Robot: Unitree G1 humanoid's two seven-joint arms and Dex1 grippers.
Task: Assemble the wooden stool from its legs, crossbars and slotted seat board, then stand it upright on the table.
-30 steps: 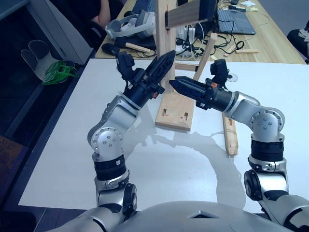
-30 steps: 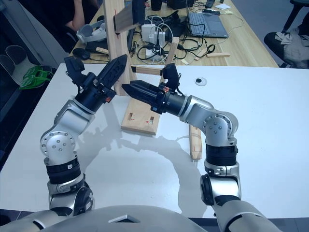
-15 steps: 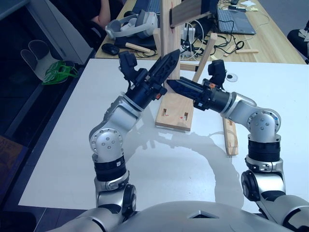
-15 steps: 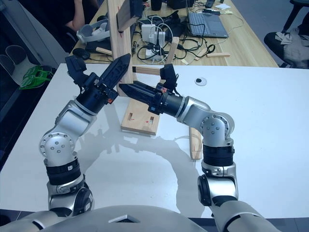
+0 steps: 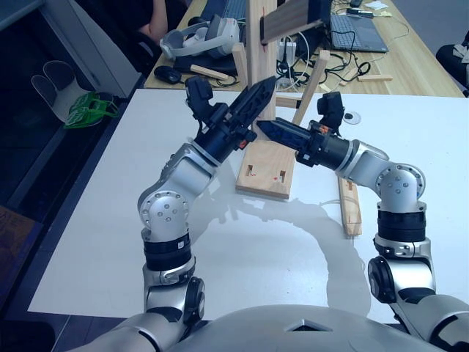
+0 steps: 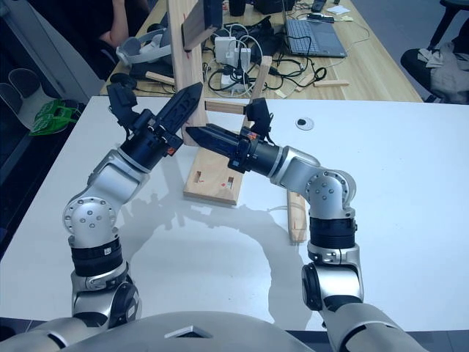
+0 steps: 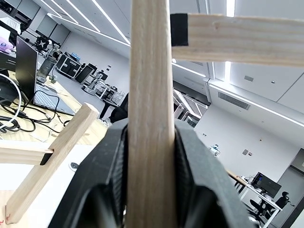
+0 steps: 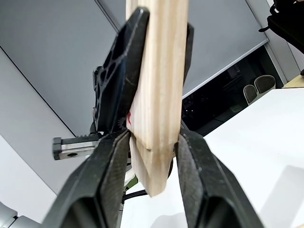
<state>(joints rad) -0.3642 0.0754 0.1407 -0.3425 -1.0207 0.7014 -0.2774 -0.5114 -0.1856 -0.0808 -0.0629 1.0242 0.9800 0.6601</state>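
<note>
An upright wooden leg (image 5: pixel 257 44) with a dark-ended crossbar (image 5: pixel 292 20) at its top hangs over the slotted seat board (image 5: pixel 262 174), which lies flat on the white table. My left gripper (image 5: pixel 265 89) is shut on the leg's middle, the fingers (image 7: pixel 110 180) pressing both faces of the leg (image 7: pixel 149 95). My right gripper (image 5: pixel 261 128) is shut on the leg's lower end (image 8: pixel 159 71). A second leg (image 5: pixel 312 82) with a crossbar (image 5: pixel 284 102) leans just behind the board. Another loose wooden piece (image 5: pixel 350 206) lies on the table below my right forearm.
Behind the white table (image 5: pixel 110 220) stands a wooden desk with a headset (image 5: pixel 198 38), a laptop (image 5: pixel 355 33) and cables. A green object (image 5: pixel 89 110) sits off the table's left edge. The near half of the table is bare.
My left gripper has moved slightly to the right with the leg. My right gripper has stayed at the leg's lower end.
</note>
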